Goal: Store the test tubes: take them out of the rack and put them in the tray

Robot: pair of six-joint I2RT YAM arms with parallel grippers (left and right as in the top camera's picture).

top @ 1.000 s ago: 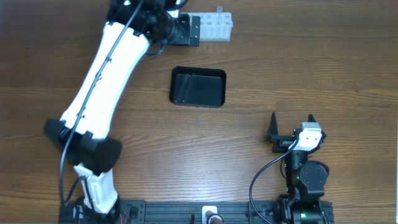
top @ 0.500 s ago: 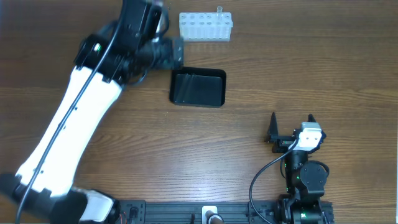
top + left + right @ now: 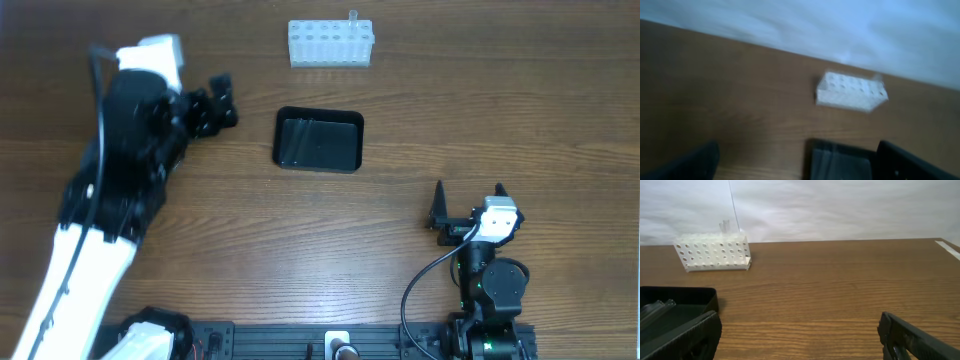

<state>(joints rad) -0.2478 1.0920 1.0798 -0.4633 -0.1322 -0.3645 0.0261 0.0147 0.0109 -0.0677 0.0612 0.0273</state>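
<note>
Standing in the white rack (image 3: 331,44), one test tube (image 3: 353,16), upright.

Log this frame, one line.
rack: one test tube standing | tray: test tubes inside | left gripper: open, empty, beside tray | right gripper: open, empty

Rack (image 3: 331,44) behind tray (image 3: 337,152); left claw (image 3: 226,100) left of tray.

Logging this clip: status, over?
Left gripper open, right gripper open. One test tube standing in rack, more tubes in tray. Nothing blocking.
</note>
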